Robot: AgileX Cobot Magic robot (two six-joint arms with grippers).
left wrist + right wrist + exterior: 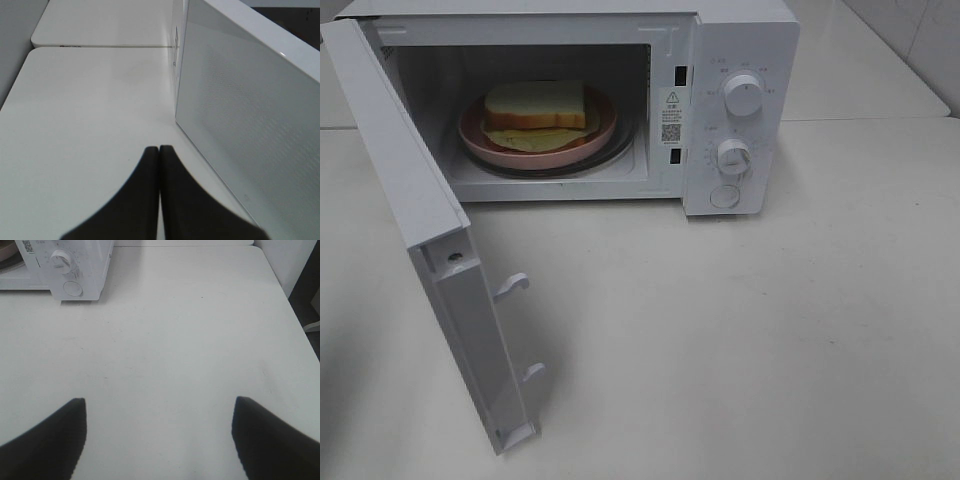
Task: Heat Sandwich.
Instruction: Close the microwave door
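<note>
Left end effector (159, 148) and right end effector (160, 401): plain matte black, smoothly tapered

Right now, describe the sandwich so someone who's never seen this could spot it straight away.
Find the white microwave at the back of the table, its door swung open. Inside sits a round pink plate; the sandwich lies on it, the only white-bread, brown-crusted thing there.
</note>
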